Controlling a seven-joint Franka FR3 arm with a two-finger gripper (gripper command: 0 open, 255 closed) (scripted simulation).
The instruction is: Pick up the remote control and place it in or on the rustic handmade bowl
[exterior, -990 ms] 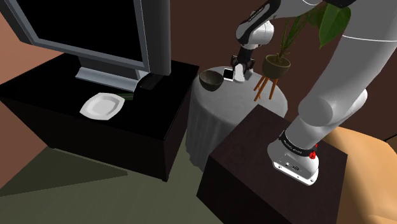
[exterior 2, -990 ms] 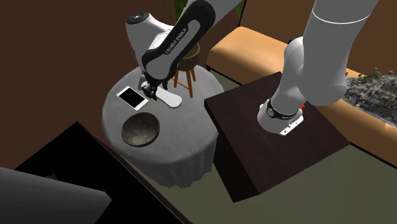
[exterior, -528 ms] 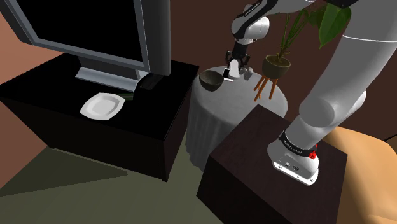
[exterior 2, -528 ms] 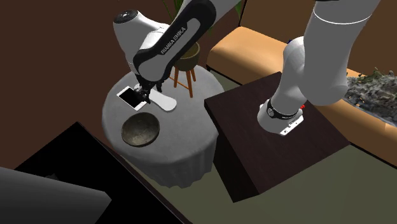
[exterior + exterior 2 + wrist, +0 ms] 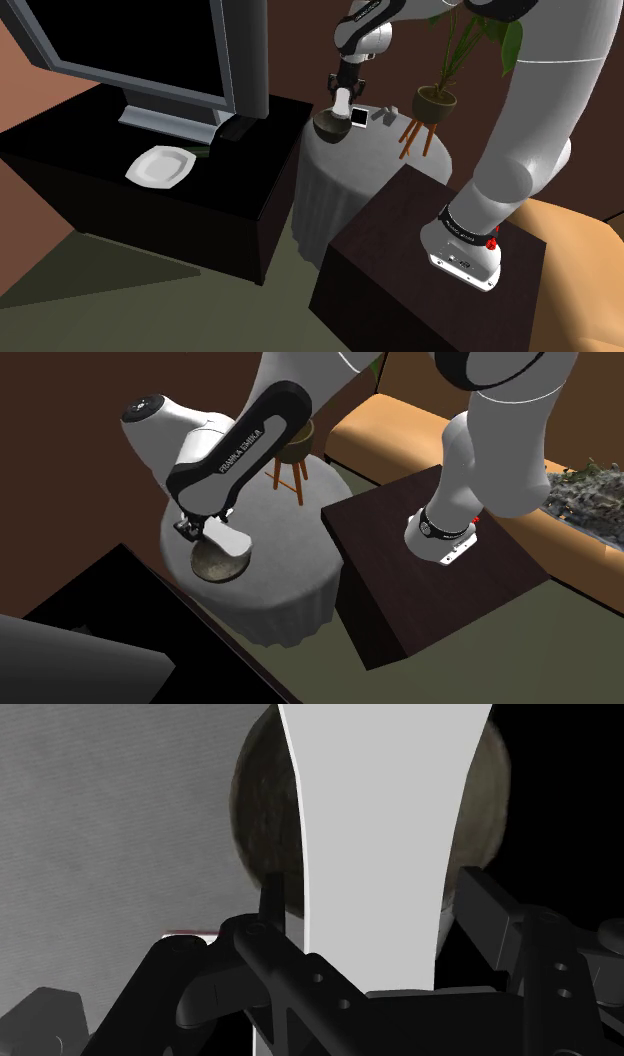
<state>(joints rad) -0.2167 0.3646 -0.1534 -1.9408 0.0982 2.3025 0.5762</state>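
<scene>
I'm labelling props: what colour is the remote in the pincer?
Plain light grey, almost white; the remote shows best in the wrist view.

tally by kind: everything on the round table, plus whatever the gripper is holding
bowl: 1
remote, held: 1
phone: 1
potted plant on a stool: 1
small grey item, too small to identify: 1
Total: 5

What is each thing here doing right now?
Black two-finger gripper: shut on the long pale grey remote control.
Remote control: held over the rough brown bowl.
Bowl: upright on the round grey-clothed table.
White-edged black phone: flat beside the bowl.
White plate: flat on the black cabinet.
</scene>
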